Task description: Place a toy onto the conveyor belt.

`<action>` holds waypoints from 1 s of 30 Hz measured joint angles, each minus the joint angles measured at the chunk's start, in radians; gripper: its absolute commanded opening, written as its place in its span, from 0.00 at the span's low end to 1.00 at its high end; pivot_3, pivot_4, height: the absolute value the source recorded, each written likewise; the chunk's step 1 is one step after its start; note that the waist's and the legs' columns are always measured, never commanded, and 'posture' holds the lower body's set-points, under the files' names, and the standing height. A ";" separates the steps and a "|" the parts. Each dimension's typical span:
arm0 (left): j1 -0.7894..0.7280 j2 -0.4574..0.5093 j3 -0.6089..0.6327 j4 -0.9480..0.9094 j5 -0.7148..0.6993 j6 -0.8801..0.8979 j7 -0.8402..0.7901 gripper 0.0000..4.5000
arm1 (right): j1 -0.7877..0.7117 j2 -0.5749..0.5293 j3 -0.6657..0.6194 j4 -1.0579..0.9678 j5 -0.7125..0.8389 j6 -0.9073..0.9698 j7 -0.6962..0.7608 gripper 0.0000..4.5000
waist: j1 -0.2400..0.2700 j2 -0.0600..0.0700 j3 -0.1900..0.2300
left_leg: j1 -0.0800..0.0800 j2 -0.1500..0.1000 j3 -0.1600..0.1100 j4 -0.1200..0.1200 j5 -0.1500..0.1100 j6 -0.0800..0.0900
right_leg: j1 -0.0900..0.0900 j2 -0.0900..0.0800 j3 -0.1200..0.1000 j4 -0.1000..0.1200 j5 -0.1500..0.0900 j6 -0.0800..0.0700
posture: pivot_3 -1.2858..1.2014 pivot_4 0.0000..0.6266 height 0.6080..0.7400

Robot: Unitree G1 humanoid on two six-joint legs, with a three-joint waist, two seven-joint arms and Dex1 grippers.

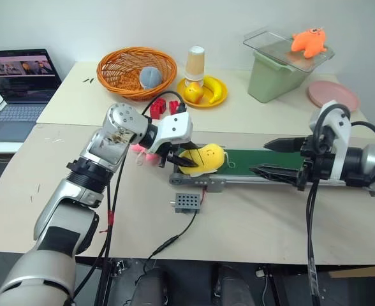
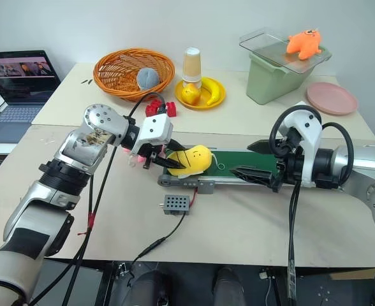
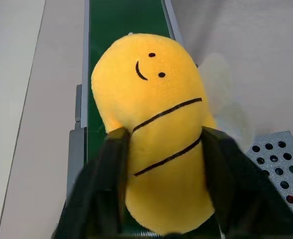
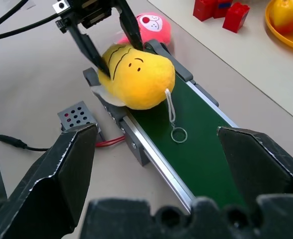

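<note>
A yellow smiling plush toy (image 1: 203, 159) lies on the left end of the long dark green conveyor belt (image 1: 264, 159). My left gripper (image 1: 182, 159) reaches in from the left. Its black fingers (image 3: 111, 164) stand apart on either side of the toy's rear end, so it is open around the toy (image 3: 151, 109). A keyring on a white loop hangs from the toy onto the belt (image 4: 196, 149). My right gripper (image 1: 259, 158) hovers over the belt's middle, wide open and pointing at the toy (image 4: 139, 79), with nothing between its fingers.
A small grey perforated box (image 1: 187, 202) sits in front of the belt's left end, and a pink toy (image 1: 139, 152) lies to the left of the belt. Behind are red bricks (image 1: 164, 106), an orange basket (image 1: 136, 71), a yellow plate (image 1: 203, 91), a green bin (image 1: 277, 73), a pink plate (image 1: 331, 94) and a laptop (image 1: 22, 83).
</note>
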 measured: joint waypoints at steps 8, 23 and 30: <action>-0.003 0.010 0.002 0.004 0.016 0.000 0.010 0.98 | -0.001 0.000 0.000 -0.002 0.000 0.000 0.002 1.00 | 0.000 0.000 0.000 | 0.000 0.000 0.000 0.000 0.000 0.000 | 0.000 0.000 0.000 0.000 0.000 0.000 | 0.52 0.24 1.00; 0.053 0.152 0.129 -0.104 -0.010 0.149 0.043 0.98 | -0.003 -0.111 -0.043 -0.007 0.050 0.004 0.062 1.00 | -0.002 0.000 0.000 | -0.001 0.000 -0.001 0.000 0.000 0.000 | 0.000 0.000 0.000 0.000 0.000 0.000 | 0.52 0.24 1.00; 0.175 0.249 0.227 -0.121 -0.013 0.210 0.145 0.98 | -0.069 -0.120 0.026 0.001 0.021 -0.020 0.081 1.00 | -0.003 0.000 0.000 | 0.000 0.001 -0.001 0.001 0.000 -0.001 | 0.000 0.000 0.000 0.000 0.000 0.000 | 0.52 0.24 1.00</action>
